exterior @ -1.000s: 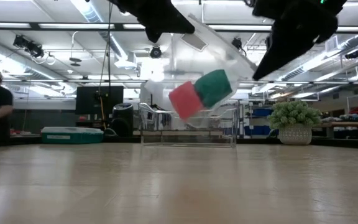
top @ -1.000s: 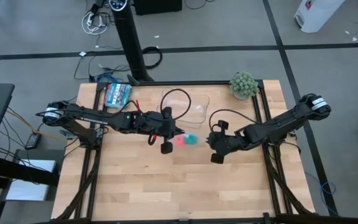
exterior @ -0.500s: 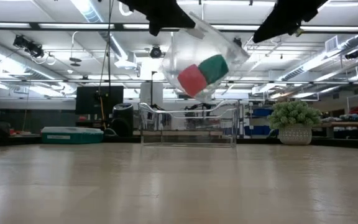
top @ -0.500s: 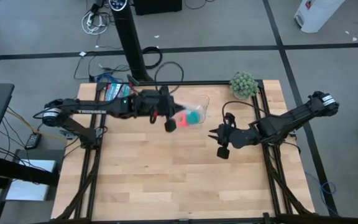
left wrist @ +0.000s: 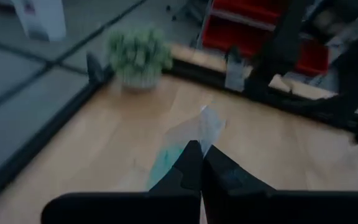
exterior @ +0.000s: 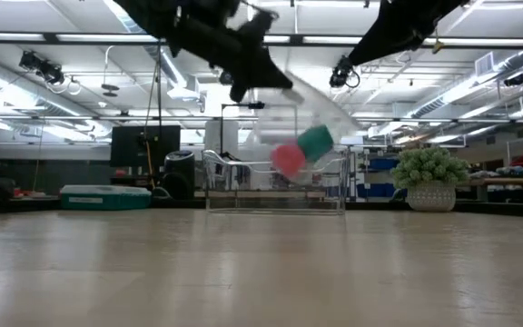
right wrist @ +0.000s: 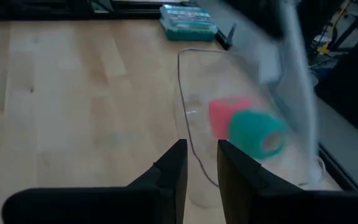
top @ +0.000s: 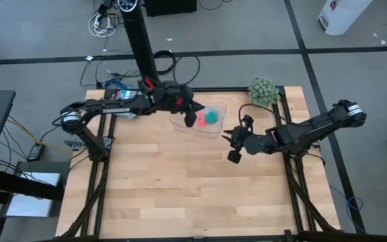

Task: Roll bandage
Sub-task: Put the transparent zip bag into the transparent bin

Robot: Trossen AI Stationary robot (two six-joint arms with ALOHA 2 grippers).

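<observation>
Overhead, the left tool (top: 192, 115) pinches a clear bag (top: 210, 113) holding the bandage (top: 211, 117).

Even overhead light falls on the pale wooden worktop (top: 180, 181), bright and without harsh glare, in the high view; shadows beneath the dark arms are soft and short. At table height, rows of ceiling strip lights (exterior: 80, 38) blaze white across the room beyond, leaving both arms as near-black silhouettes against them. Motion blur smears the left arm and the clear bag (exterior: 302, 136) it carries, with the bandage (exterior: 316, 141) and the pink block (exterior: 288, 160) inside reduced to soft patches. The left wrist view is hazy throughout, its potted plant (left wrist: 139, 56) indistinct. The right wrist view blurs towards its far side.
</observation>
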